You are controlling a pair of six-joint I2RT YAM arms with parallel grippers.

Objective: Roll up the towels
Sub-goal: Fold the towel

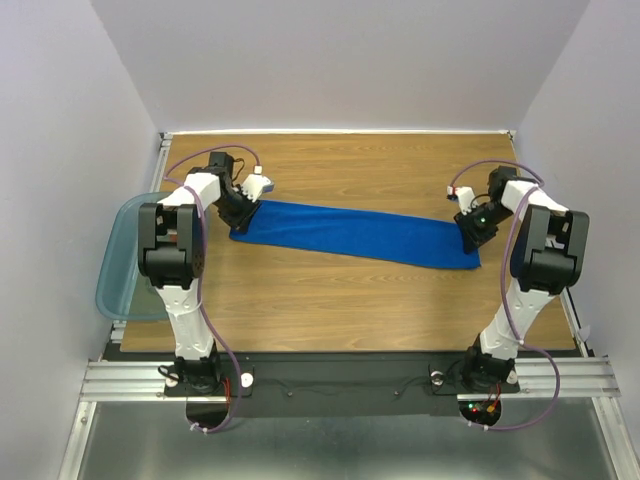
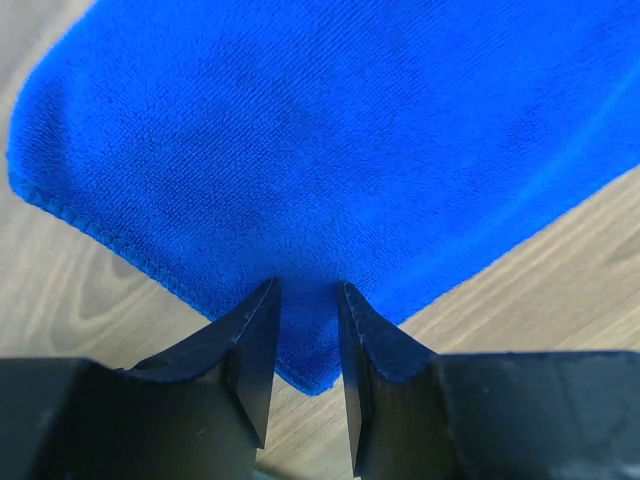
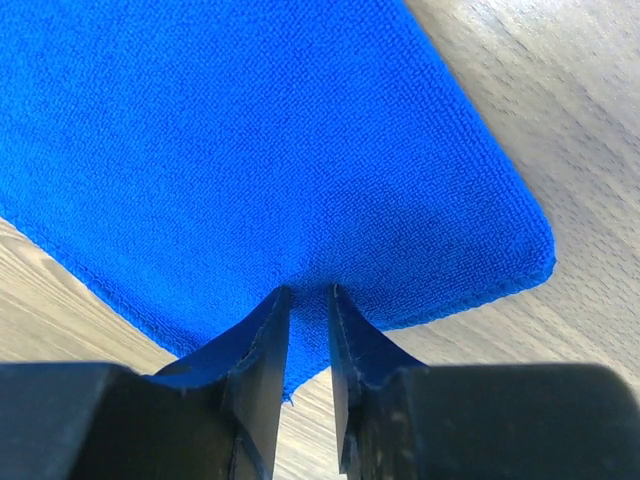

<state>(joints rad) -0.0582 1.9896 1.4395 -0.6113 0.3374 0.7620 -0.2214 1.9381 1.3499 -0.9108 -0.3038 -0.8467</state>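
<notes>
Blue towel (image 1: 350,232) flat on counter (image 1: 330,310), long axis left-right. Left gripper (image 2: 305,300) at left end, right gripper (image 3: 310,295) at right end. Both jaws mostly shut, straddling hem.

Bright even light w/ soft shadows (pics sharp).

The towel (image 1: 355,232) is bright royal blue, the table (image 1: 300,295) light wood-grain, the bin (image 1: 117,272) translucent teal

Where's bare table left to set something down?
Bare wood behind the blue towel to the far edge, and between it and the arm bases. Crowded: both towel ends, at the left tool and right tool.
</notes>
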